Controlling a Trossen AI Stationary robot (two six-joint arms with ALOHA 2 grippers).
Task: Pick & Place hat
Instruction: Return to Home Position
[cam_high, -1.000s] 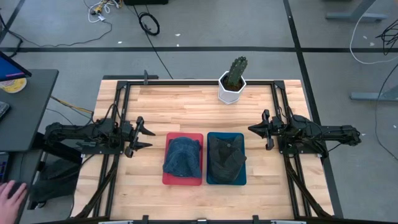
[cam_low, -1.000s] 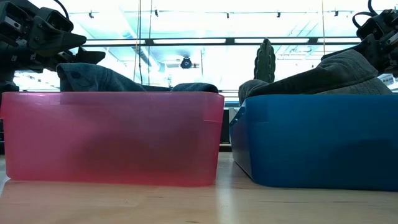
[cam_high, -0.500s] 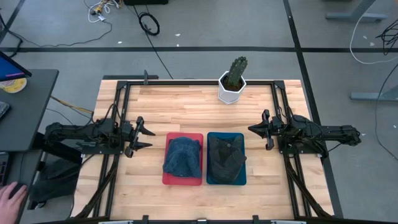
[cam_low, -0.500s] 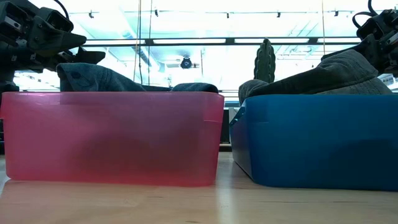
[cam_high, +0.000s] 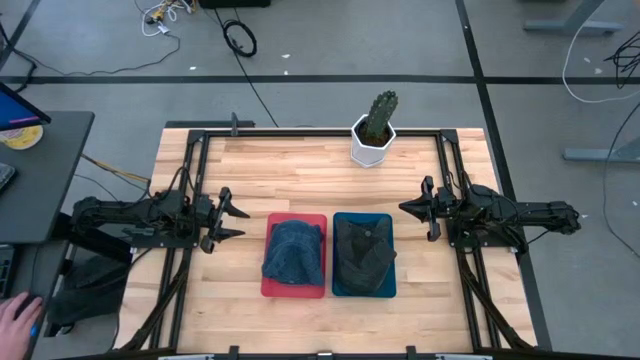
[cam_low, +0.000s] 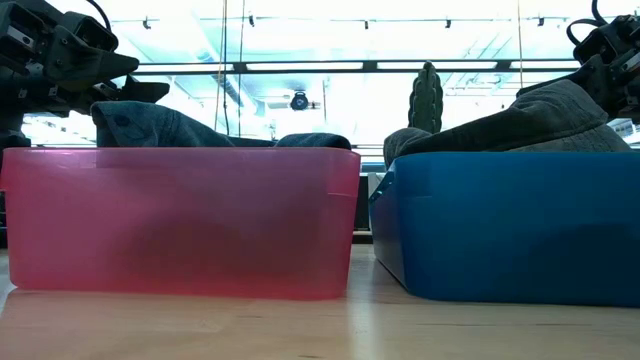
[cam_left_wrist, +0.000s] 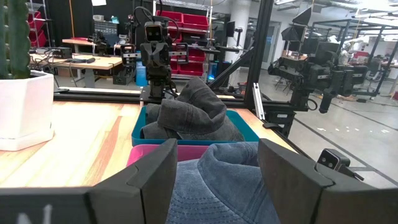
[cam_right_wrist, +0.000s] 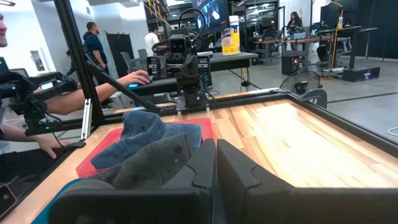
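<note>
Blue cap (cam_high: 293, 250) was seen bedded in the red bin (cam_high: 268, 289) and black cap (cam_high: 362, 250) in the blue bin (cam_high: 340, 290), so both arms were held off at the table sides, nothing carried: left gripper (cam_high: 240, 222) spread open, right gripper (cam_high: 405, 208) pinched closed, empty.

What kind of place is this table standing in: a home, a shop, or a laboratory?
Most likely a robotics lab or workshop: red storage bins on shelves, workbenches loaded with equipment, cables lying on a taped concrete floor, and people working at nearby stations.
</note>
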